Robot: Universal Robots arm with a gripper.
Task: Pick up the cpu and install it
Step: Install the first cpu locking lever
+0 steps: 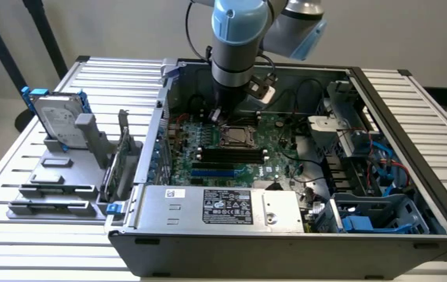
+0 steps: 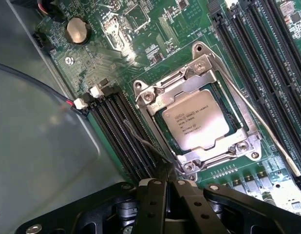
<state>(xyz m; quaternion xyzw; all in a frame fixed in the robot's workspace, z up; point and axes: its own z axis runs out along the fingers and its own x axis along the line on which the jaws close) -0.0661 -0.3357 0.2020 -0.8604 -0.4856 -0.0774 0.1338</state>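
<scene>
cpu (image 2: 201, 123) seated in socket (image 2: 189, 92), tool (image 2: 166, 187) closed

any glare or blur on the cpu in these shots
Wrist view: the cpu sits in its socket, its print readable, with a soft sheen on its metal top; the gripper looks dark. Exterior view: the cpu is a small pale square, evenly lit.

Arm (image 1: 237, 41): reaching down into open computer case (image 1: 396, 247), above socket (image 1: 237, 136).
Hard drive (image 1: 57, 120): upright, blue frame, outside case, exterior view's left.
Power supply (image 1: 215, 207): inside case, near front wall.
</scene>
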